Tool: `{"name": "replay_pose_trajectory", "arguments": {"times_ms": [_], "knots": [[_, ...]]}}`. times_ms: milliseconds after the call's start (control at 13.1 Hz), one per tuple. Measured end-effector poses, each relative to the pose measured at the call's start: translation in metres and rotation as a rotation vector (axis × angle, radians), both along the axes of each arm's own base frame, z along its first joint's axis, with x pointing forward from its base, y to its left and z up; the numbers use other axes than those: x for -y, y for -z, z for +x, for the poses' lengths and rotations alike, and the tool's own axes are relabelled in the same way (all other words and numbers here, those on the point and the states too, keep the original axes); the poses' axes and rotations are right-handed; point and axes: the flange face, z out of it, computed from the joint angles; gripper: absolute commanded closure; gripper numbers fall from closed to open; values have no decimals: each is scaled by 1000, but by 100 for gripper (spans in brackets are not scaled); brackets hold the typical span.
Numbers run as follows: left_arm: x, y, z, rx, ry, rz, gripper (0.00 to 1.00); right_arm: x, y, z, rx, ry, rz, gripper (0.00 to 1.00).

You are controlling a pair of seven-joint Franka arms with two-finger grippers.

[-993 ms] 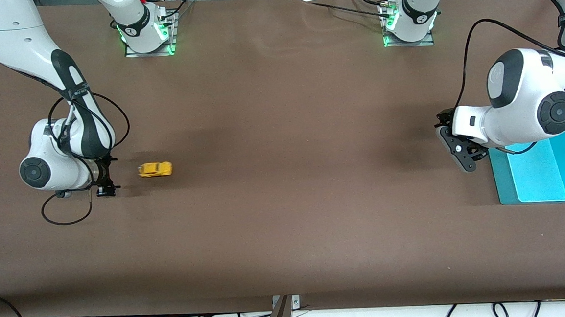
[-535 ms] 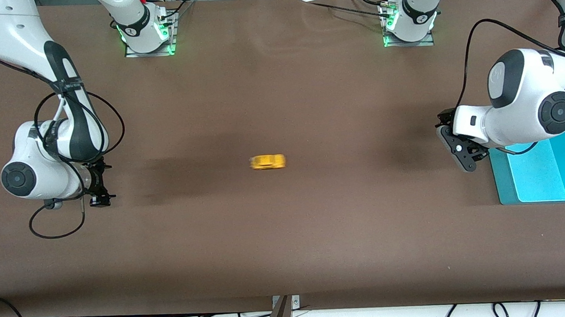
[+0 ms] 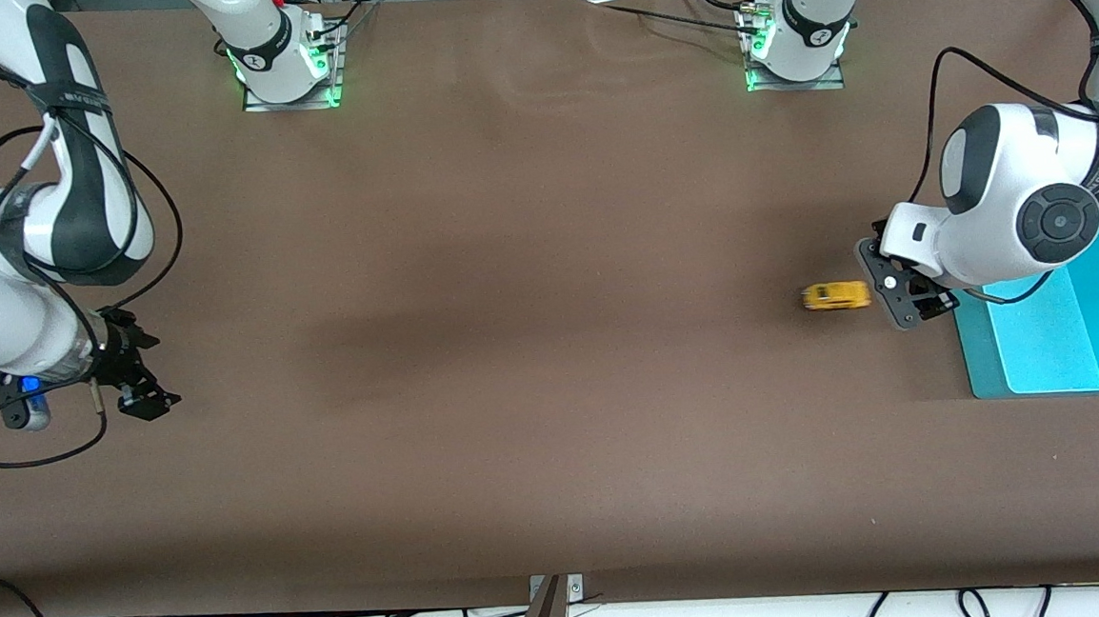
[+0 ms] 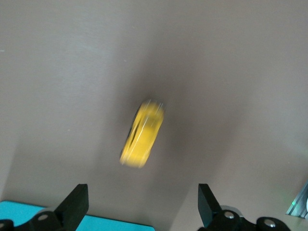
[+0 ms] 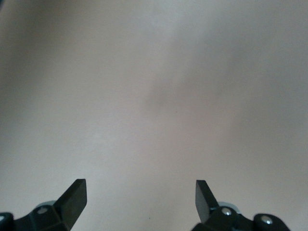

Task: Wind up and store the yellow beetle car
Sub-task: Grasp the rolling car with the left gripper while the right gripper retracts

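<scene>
Front view: yellow beetle car (image 3: 835, 296) on counter (image 3: 553, 365), blurred, just beside left gripper (image 3: 904, 298), near cyan bin (image 3: 1052, 335) at left arm's end. Left wrist view: car on counter beyond spread fingers (image 4: 74, 204), nothing held. Right gripper (image 3: 139, 391) high over counter at right arm's end, fingers wide, empty, waiting. Car likely light, rigid, smooth plastic, prone to roll; pinch across body sides, above wheels.

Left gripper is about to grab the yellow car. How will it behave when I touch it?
The car sits on its wheels on the bare table and looks motion-blurred, so it will probably roll off at a nudge. It is tiny with a rounded body, likely light and apt to squirt from the fingers. The open left gripper, beside the bin, should probably close across its sides.
</scene>
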Motion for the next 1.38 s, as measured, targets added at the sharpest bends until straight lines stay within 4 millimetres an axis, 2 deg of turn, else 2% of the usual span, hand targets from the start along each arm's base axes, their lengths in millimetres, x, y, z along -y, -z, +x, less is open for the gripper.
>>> {"name": "replay_pose_trajectory", "arguments": {"times_ms": [153, 306, 458, 611, 841, 993, 1146, 1375], "knots": [[-10, 21, -8, 1, 41, -18, 0, -3, -24, -4, 3, -93, 2, 0], [-33, 47, -17, 24, 117, -54, 0, -3, -55, -11, 22, -237, 1, 0], [-52, 68, -28, 40, 190, -84, 0, -2, -77, -17, 39, -416, -6, 0], [-60, 82, -38, 50, 240, -101, 0, 3, -86, -18, 44, -603, -17, 0], [-60, 103, -54, 90, 334, -121, 0, 9, -89, -17, 38, -833, -30, 0], [-70, 112, -61, 105, 375, -131, 0, 9, -90, -17, 36, -877, -33, 0], [-86, 114, -64, 110, 381, -135, 0, 12, -93, -20, 27, -908, -30, 0], [-108, 112, -65, 129, 364, -131, 0, 15, -110, -31, 25, -948, -28, 0]]}}
